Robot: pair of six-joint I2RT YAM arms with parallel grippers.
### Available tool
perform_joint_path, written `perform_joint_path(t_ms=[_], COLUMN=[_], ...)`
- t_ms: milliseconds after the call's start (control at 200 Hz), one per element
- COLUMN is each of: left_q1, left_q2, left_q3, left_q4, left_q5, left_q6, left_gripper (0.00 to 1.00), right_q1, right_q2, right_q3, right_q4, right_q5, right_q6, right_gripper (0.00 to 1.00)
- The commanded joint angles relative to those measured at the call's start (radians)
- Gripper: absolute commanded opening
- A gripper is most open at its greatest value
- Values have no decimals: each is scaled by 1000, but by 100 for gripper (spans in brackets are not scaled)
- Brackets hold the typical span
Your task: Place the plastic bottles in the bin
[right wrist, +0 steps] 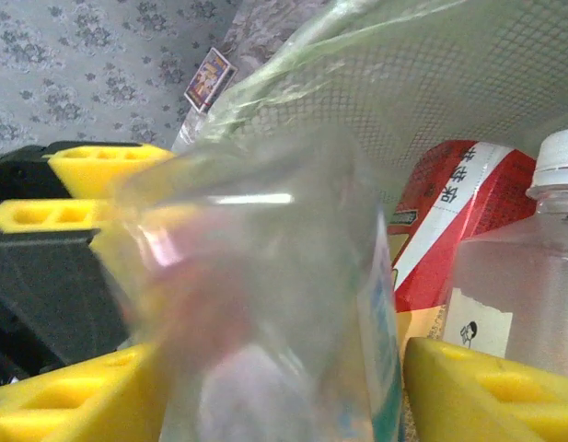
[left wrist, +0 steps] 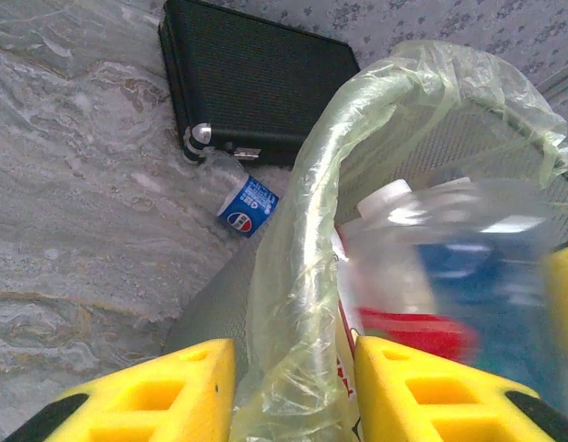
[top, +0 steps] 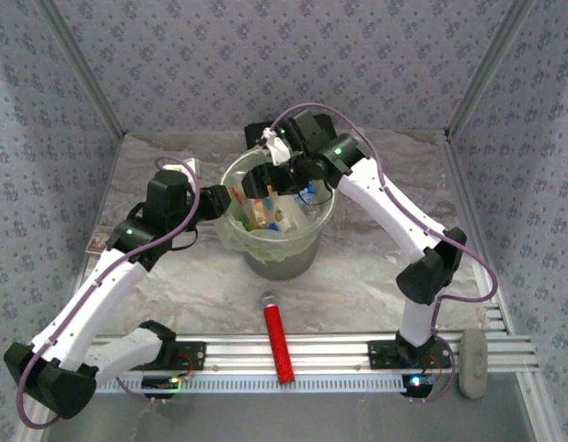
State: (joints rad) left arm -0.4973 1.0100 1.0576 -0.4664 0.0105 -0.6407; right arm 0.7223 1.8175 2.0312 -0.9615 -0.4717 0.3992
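Note:
The bin, lined with a pale green bag, stands mid-table and holds several plastic bottles. My left gripper is at its left rim, fingers shut on the folded liner. My right gripper hangs over the bin's mouth. Its jaws stand apart around a blurred clear bottle, with a thin gap at the right finger. Beside it in the bin stands a white-capped clear bottle. A blurred blue-labelled bottle is inside the rim. One Pepsi-labelled bottle lies on the table.
A flat black case lies behind the bin, next to the Pepsi bottle. A red cylinder with a grey cap lies near the front rail. A grey object sits at the front right, a small card at the left.

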Motion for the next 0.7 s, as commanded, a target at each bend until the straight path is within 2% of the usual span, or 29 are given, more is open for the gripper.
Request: perform_joint_path(t_ms=[0, 280, 530, 700], left_q1=[3, 3, 2, 2], left_q2=[2, 28, 30, 31], left_q3=[19, 35, 35, 31], left_q4=[14, 18, 21, 23], left_q5=[-2, 3, 7, 6], left_q6=[6, 10, 9, 4], left_gripper=[39, 38, 37, 37], right_q1=[-21, -15, 21, 31], right_q2=[-57, -33, -3, -18], right_q3=[-6, -22, -91, -206], right_q4=[-52, -6, 64, 182], right_q5=[27, 7, 12, 27], right_q6=[-10, -20, -18, 44], right_gripper=[71, 46, 33, 32])
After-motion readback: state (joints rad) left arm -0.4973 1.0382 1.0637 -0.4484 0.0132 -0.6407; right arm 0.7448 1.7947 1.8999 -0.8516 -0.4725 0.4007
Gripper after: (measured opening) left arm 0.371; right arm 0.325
